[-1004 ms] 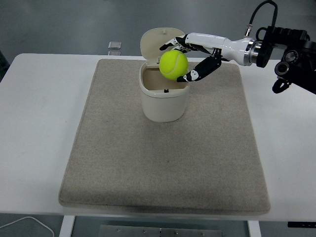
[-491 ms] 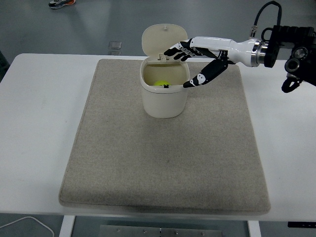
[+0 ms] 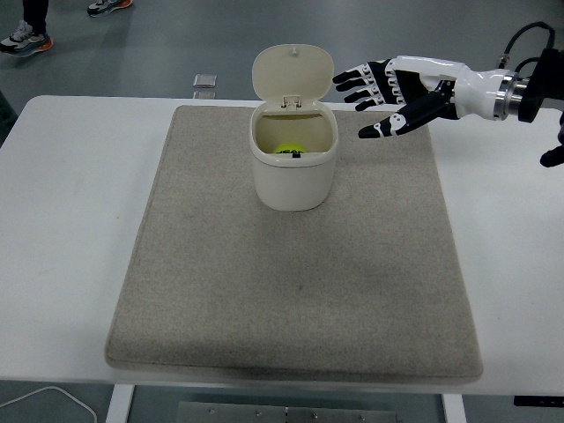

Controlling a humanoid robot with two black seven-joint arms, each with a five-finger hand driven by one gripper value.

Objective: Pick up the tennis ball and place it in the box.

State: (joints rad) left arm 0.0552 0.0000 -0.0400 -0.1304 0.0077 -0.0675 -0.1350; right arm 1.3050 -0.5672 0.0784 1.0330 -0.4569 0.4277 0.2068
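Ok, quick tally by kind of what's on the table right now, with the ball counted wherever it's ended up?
Tennis ball: 1, inside the box
Cream box with its hinged lid up: 1
Beige mat: 1
Total: 3 things on the white table. The right hand hangs open beside the box, holding nothing.

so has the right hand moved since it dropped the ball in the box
Yes. The right hand has pulled back to the right, clear of the box, fingers spread and empty.
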